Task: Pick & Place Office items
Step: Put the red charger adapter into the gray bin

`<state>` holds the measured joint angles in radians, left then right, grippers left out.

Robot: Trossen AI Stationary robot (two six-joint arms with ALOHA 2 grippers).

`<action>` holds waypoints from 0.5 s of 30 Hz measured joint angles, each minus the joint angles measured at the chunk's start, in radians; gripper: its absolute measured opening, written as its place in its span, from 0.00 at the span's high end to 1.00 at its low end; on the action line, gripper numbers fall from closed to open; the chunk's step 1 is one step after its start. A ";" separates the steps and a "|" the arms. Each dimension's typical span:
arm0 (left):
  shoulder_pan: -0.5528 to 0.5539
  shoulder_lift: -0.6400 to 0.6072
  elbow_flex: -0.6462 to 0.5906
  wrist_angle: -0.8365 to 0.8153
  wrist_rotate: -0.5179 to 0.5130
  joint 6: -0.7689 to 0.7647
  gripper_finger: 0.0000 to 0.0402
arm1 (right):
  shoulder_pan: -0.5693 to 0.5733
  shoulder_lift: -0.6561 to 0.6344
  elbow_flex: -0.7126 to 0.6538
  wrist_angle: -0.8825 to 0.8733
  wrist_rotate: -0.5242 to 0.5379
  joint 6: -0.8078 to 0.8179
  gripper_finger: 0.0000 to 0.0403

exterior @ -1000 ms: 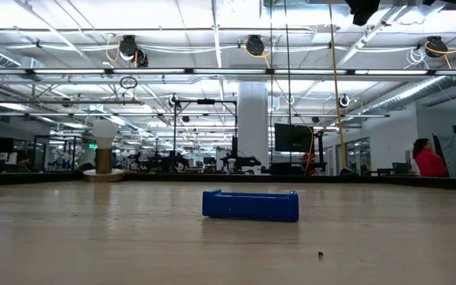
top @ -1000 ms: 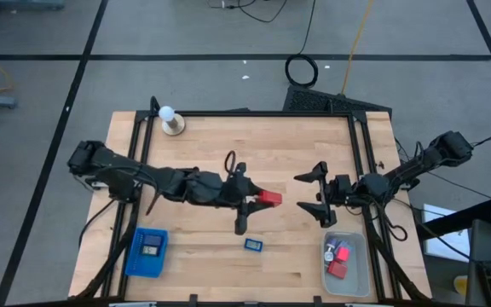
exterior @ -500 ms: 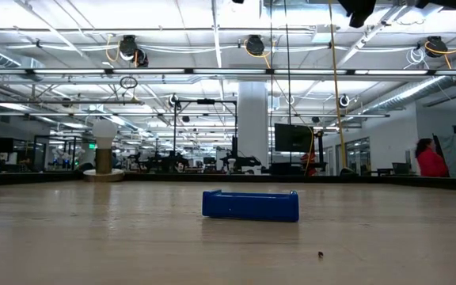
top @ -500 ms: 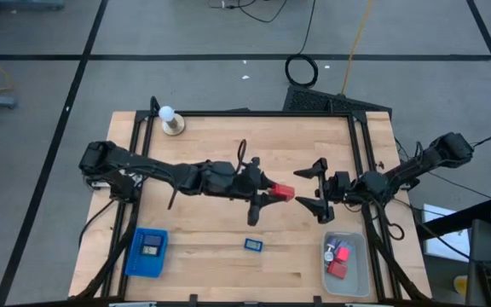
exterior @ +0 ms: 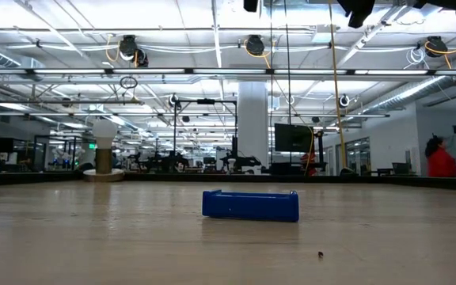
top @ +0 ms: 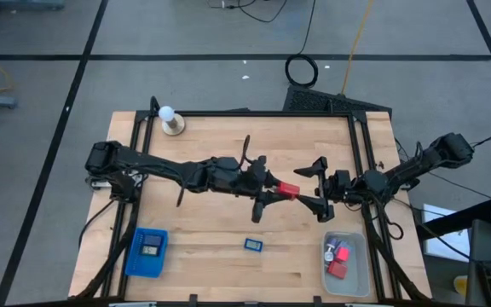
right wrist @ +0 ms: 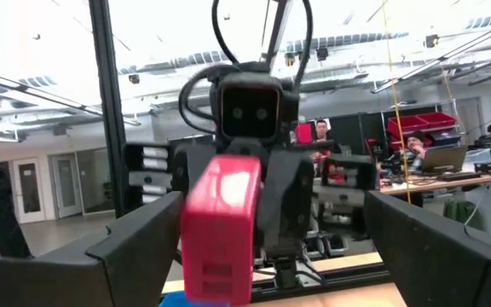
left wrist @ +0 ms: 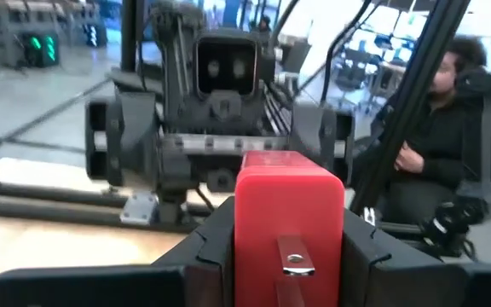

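High view: a red block held up over mid-surface, between two dark arms that face each other.

Going left to right across the pale wooden plank surface (top: 211, 239): a white ball on a round tan base (top: 171, 120) stands at the far left corner; a blue ribbed tray (top: 147, 252) with a dark piece in it lies at the near left edge. The left pincer (top: 273, 191) is closed narrowly on the red block (top: 287, 190), a smooth glossy rectangular piece carried clear of the wood. A small blue bit (top: 253, 244) lies alone nearer the front edge. Just beyond the block, the right pincer (top: 317, 188) stands spread wide, its fingers either side of the block and gripping nothing. At near right a pale translucent bin (top: 345, 264) holds red, blue and whitish pieces. I can read no writing anywhere.
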<state>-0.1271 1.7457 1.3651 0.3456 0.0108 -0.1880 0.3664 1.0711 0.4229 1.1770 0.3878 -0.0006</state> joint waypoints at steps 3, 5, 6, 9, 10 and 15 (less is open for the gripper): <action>0.010 0.028 0.000 0.034 0.017 -0.016 0.72 | 0.000 0.008 0.000 0.009 0.004 0.004 0.11; 0.011 0.033 -0.002 0.023 0.020 -0.018 0.72 | 0.000 0.013 0.000 0.014 0.000 0.015 0.11; 0.012 0.034 -0.002 0.027 0.020 -0.017 0.72 | 0.000 0.018 0.001 0.022 0.003 0.017 0.11; 0.011 0.037 0.000 0.051 0.020 -0.017 0.72 | 0.000 0.021 0.000 0.020 0.001 0.017 0.11; 0.011 0.038 0.000 0.054 0.027 -0.017 0.72 | 0.000 0.021 0.000 0.022 0.002 0.019 0.11; 0.011 0.041 -0.001 0.074 0.042 -0.016 0.72 | 0.000 0.020 0.000 0.026 0.001 0.018 0.11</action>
<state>-0.1162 1.7863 1.3643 0.4192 0.0528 -0.2037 0.3664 1.0912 0.4232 1.2033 0.3891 0.0178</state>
